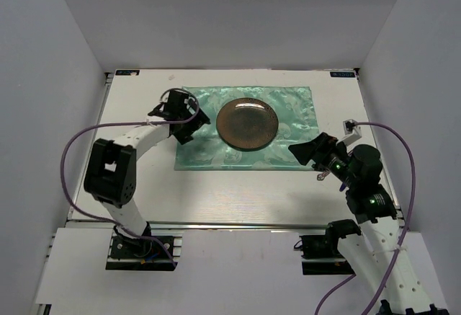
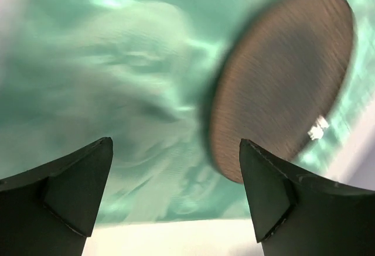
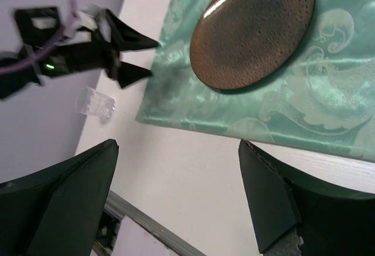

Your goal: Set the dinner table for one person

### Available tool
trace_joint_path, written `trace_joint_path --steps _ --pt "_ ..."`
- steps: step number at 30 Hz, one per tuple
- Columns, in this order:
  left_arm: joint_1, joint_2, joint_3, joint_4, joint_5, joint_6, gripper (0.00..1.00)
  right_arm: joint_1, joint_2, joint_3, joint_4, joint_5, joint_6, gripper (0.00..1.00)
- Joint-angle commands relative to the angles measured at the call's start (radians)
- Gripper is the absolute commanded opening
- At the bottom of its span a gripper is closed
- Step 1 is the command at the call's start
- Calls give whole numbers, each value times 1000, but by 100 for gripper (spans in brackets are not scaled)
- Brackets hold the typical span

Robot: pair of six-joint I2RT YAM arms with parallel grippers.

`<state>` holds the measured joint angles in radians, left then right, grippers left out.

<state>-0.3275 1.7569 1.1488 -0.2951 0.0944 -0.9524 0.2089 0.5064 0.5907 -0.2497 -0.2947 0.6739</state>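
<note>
The white counter [image 1: 238, 192] fills the middle of the top view. It is flat, rigid and smooth, with a metal rail [image 1: 238, 223] along its lower edge, so it is something to set things on, not to grasp. At upper centre a soft, glossy green patterned placemat [image 1: 288, 106] lies on it and would likely bunch if dragged. The round brown speckled plate [image 1: 247, 123] on it looks glazed, slippery and breakable, and is best pinched at the rim. A clear glass [image 3: 96, 105] stands left of the mat. The left gripper [image 2: 176, 143] and right gripper [image 3: 176, 144] are both spread and hold nothing.
</note>
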Motion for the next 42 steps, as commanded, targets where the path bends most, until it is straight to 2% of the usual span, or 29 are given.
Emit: trace_joint_path --steps 1,5,8,10,12,17,19,22,28,35,38,41,42 --pt "13 -132 98 -492 -436 -74 98 4 87 62 15 -47 -72 89" --pt "25 -187 239 -706 -677 -114 98 4 198 80 39 -99 -112 89" --pt "45 -230 305 -915 -801 -238 98 9 241 44 134 -147 -80 89" --pt "103 -273 292 -999 -818 -316 98 17 285 44 161 -161 -62 89" --pt "166 -312 244 -990 -809 -318 98 24 313 60 181 -175 -62 89" --pt "405 -384 149 -932 -722 -292 98 47 380 92 193 -173 -83 89" --pt "497 -399 82 -863 -685 -267 98 60 402 93 204 -185 -89 89" --pt "565 -422 -10 -675 -624 -165 98 75 420 81 236 -214 -102 89" --pt "634 -363 -63 -491 -477 -106 98 110 474 58 331 -251 -99 89" --pt "656 -311 -144 -454 -441 -132 98 136 483 55 351 -233 -102 89" --pt "656 -284 -188 -441 -418 -154 89 144 488 58 356 -228 -96 89" --pt "656 -277 -230 -409 -407 -157 66 156 489 69 349 -225 -102 89" --pt "656 -277 -236 -403 -409 -157 55 156 492 73 345 -225 -111 89"
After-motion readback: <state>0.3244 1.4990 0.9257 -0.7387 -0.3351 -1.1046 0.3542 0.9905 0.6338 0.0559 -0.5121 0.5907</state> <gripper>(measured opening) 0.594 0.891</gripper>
